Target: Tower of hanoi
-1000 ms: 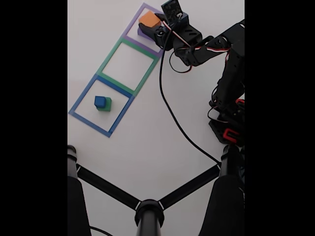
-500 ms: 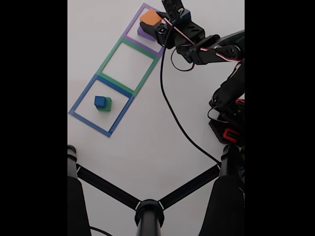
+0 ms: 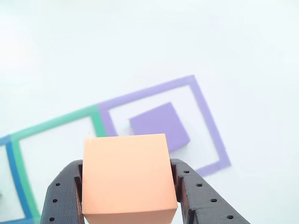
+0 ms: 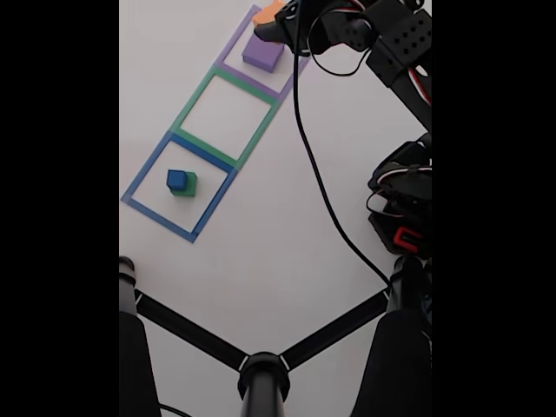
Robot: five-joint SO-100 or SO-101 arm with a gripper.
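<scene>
Hanoi blocks, four in number, are spread over a plain white desk [image 4: 261, 261] marked with three taped square outlines set in a diagonal row. In the fixed view, at the left, the blue outline [image 4: 178, 186] holds the blue block [image 4: 177, 180] stacked on the green block [image 4: 185, 185]; the green outline [image 4: 228, 109] in the middle is shown beside it. Further right, the purple block [image 4: 263, 53] lies flat inside the purple outline [image 4: 229, 54]. The orange block [image 3: 128, 179] is clamped between the two black fingers of the tool [image 3: 129, 196], one finger pressed to each side, and is held clear of the desk, just beside the purple block in the other view. One black cable [image 4: 321, 191] is trailed across the desk, and black tripod legs [image 4: 261, 365] are seen at the bottom of the fixed view.
</scene>
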